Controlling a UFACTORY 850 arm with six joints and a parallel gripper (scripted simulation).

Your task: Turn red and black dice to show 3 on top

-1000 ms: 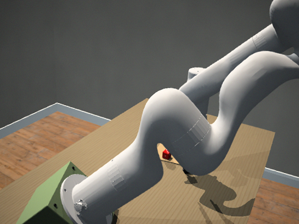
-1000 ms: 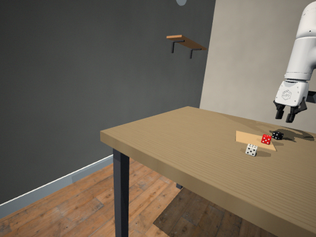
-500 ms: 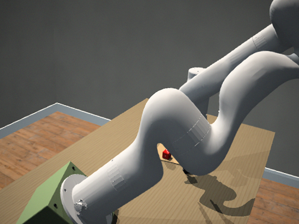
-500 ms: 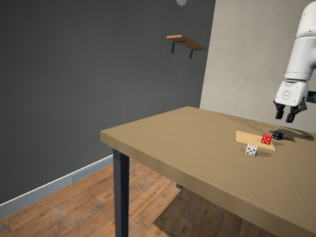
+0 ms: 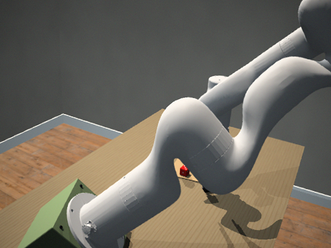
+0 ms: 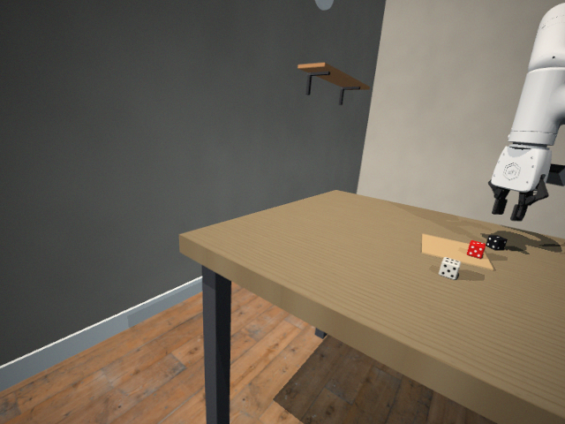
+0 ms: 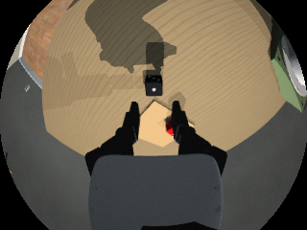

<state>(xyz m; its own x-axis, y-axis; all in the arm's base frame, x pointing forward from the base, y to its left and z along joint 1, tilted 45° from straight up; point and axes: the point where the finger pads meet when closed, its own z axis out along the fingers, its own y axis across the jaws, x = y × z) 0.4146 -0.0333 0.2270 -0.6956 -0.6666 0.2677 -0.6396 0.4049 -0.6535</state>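
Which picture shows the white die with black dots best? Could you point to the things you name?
The exterior view: there the white die with black dots (image 6: 449,268) stands unblocked on the wooden table (image 6: 291,255), with its dots clear. The top and wrist views don't show it.

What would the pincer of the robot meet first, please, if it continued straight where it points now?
Probably the mat, near its corner, below the open pincer. Depth is unclear, so one finger might meet the red die first.
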